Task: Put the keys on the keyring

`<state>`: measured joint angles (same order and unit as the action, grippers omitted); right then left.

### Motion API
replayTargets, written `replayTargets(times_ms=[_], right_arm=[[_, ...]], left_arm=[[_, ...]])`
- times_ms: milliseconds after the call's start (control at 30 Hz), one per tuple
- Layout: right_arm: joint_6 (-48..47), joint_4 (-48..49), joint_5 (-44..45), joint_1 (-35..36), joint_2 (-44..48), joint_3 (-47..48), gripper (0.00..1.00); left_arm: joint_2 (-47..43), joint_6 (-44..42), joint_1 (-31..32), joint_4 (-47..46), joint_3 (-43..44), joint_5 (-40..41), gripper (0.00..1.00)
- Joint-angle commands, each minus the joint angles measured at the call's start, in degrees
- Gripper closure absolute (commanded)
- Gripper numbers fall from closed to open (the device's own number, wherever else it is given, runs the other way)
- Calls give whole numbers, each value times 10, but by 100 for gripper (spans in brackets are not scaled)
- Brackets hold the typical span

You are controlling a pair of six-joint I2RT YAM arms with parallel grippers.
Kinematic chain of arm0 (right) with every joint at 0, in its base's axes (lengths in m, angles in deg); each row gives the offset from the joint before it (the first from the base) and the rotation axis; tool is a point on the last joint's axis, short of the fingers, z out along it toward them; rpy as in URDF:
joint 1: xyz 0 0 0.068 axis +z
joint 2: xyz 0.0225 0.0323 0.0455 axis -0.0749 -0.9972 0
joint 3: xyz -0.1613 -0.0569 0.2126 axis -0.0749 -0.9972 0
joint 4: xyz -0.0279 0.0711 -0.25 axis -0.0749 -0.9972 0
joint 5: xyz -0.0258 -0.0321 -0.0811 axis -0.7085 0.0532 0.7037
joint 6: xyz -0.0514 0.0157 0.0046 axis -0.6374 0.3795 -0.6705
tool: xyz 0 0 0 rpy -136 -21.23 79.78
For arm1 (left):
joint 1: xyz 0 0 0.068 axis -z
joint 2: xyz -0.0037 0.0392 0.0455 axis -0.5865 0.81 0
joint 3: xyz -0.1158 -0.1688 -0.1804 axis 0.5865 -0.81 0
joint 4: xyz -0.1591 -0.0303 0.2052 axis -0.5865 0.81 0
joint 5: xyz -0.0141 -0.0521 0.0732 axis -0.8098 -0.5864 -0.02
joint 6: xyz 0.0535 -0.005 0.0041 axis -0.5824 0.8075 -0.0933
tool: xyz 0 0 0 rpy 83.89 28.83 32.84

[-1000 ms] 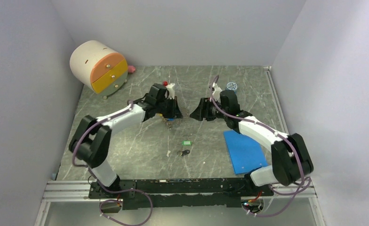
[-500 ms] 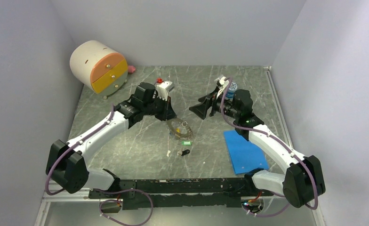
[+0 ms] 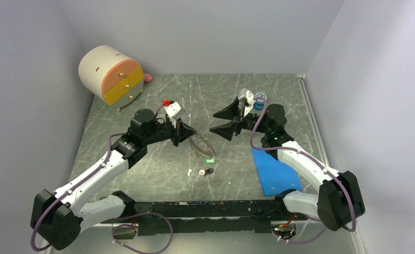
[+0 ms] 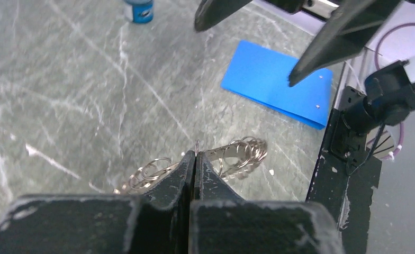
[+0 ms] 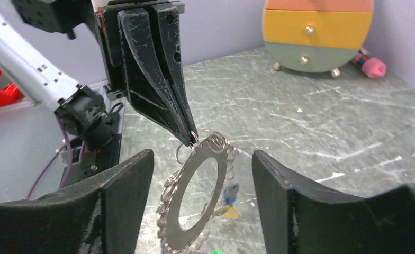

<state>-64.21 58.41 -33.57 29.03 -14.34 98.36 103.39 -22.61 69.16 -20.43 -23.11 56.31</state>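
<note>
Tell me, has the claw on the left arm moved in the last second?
Yes. The left gripper, shut on the keyring, has risen higher above the table.

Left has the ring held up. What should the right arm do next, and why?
Probably bring the right gripper to the keyring: it stands open and empty, and the left gripper is shut on the keyring.

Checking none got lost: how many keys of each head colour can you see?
Green key: 1
Black key: 1
Blue key: 1
Yellow key: 1
Total: 4
Two white bits nearby are too small to name.
</note>
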Motion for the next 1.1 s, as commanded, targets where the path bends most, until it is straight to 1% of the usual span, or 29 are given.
replayTargets(times_ms=[0,67,333,367,467,600,700,800,1000,1067], right_arm=[[-24,73,-56,17,-5,14,32],[-29,77,-66,24,-8,18,37],[-55,56,-92,47,-25,33,69],[-55,53,-91,48,-28,35,71],[-61,46,-92,48,-38,38,71],[-69,35,-91,49,-44,41,71],[-79,20,-88,49,-48,45,69],[-82,17,-93,50,-52,48,70],[-78,28,-114,55,-59,49,90],[-85,21,-116,56,-59,52,100]], left_arm=[[-22,-57,2,-188,-35,-95,97],[-24,-63,2,-224,-50,-116,98],[-19,-51,2,-351,-94,-160,97],[-18,-48,2,-365,-98,-166,98],[-17,-42,2,-400,-106,-176,97],[-19,-43,2,-405,-110,-181,97],[-20,-41,2,-407,-110,-186,97],[-17,-38,2,-410,-110,-190,97],[-12,-32,2,-417,-110,-186,97],[-11,-29,2,-420,-111,-182,98]])
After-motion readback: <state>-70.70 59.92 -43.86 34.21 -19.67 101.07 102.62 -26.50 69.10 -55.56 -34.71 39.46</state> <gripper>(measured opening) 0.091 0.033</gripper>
